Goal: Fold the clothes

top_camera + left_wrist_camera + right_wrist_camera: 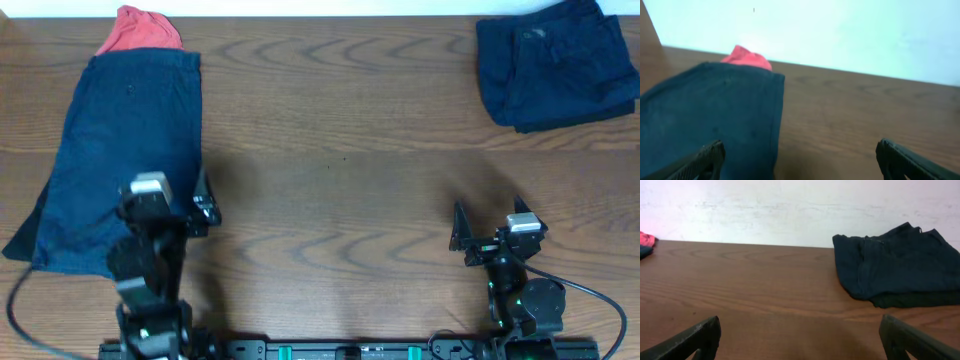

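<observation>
Now a long navy garment (120, 150) lies spread flat along the left edge of the wooden surface (340, 150), running from the far-left corner toward the near edge. A red garment (140, 30) pokes out from under its far end, right at the far-left corner. At the far-right corner sits a folded pile of navy clothes (555, 65), its layers stacked unevenly with a seam and a pocket line showing on top.

The left jaws stand wide open over the near part of the spread garment, at its right-hand border. In the left wrist view one finger (702, 160) is above the cloth and the other above bare wood; nothing is gripped. Whether the finger touches the fabric I cannot tell.

The right jaws are also spread wide and hold nothing. They sit near the near edge on the right side, over bare wood, well apart from the folded pile, which lies ahead of them toward the far edge.
</observation>
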{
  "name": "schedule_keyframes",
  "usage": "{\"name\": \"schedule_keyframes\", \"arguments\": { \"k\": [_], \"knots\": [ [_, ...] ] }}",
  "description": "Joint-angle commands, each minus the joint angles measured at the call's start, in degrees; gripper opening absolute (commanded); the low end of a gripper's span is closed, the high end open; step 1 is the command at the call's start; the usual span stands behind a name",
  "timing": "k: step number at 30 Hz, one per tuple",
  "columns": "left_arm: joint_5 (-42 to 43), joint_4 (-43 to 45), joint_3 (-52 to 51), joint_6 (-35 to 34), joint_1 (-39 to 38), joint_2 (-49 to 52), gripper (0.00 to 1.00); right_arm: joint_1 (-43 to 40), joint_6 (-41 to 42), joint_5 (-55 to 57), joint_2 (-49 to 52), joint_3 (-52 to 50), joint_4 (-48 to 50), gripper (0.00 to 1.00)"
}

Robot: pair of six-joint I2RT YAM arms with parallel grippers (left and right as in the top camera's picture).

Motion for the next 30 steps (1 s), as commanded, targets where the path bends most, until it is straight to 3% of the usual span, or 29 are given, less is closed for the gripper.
{"name": "schedule_keyframes", "arguments": {
  "k": [1,18,30],
  "knots": [
    [-0.28,2.14,-4.59,-0.09,0.02,-6.29,0.98,-0.44,0.81,0.28,-0.42,-0.24,-0.07,0.99],
    [-0.35,3.04,-14.75,0.04,0.02,-24.20,0.98,-0.44,0.81,0.28,-0.42,-0.24,-0.07,0.99],
    [-0.55,-1.57,-14.73,0.68,0.02,-26.40,0.98,-0.44,0.81,0.28,-0.42,-0.24,-0.07,0.99]
  ]
}}
